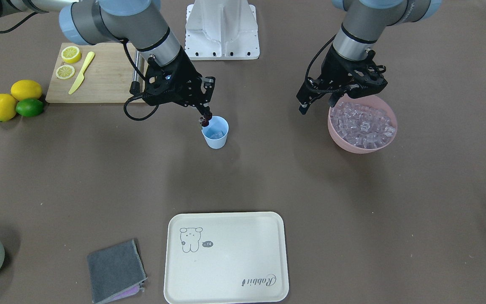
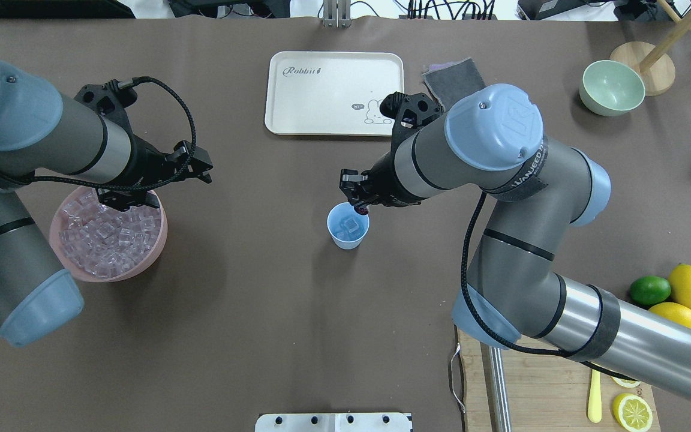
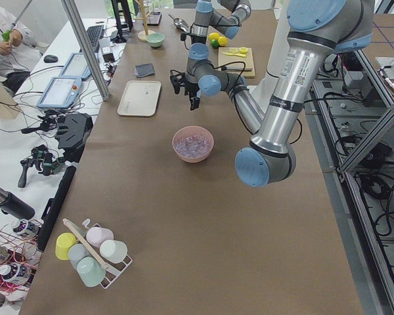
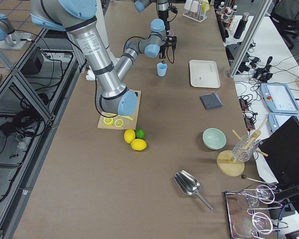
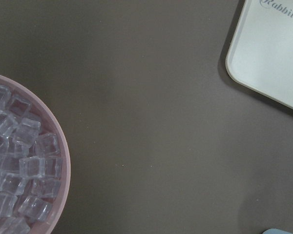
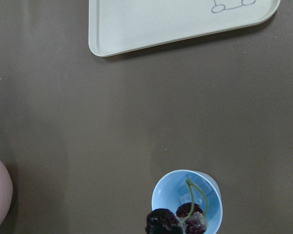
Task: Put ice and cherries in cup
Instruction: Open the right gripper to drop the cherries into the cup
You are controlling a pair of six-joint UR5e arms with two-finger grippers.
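The light blue cup (image 1: 215, 134) stands mid-table with an ice cube (image 2: 348, 225) in it. My right gripper (image 1: 204, 119) is shut on the dark red cherries (image 1: 203, 123) and holds them just over the cup's rim (image 2: 358, 211). In the right wrist view the cherries (image 6: 161, 222) hang over the cup (image 6: 166, 195), their pale stems over its opening. My left gripper (image 1: 319, 105) hovers open and empty over the far edge of the pink bowl (image 1: 363, 145), which is full of ice (image 1: 361, 124). The bowl's rim (image 5: 63, 161) and ice (image 5: 19, 165) show in the left wrist view.
A cream tray (image 1: 226, 257) and a grey cloth (image 1: 114, 270) lie across the table from the robot. A cutting board (image 1: 103, 78) with lemon slices and a yellow knife, two lemons and a lime (image 1: 29, 107) sit by the right arm. A pale green bowl (image 2: 612, 88) stands far right.
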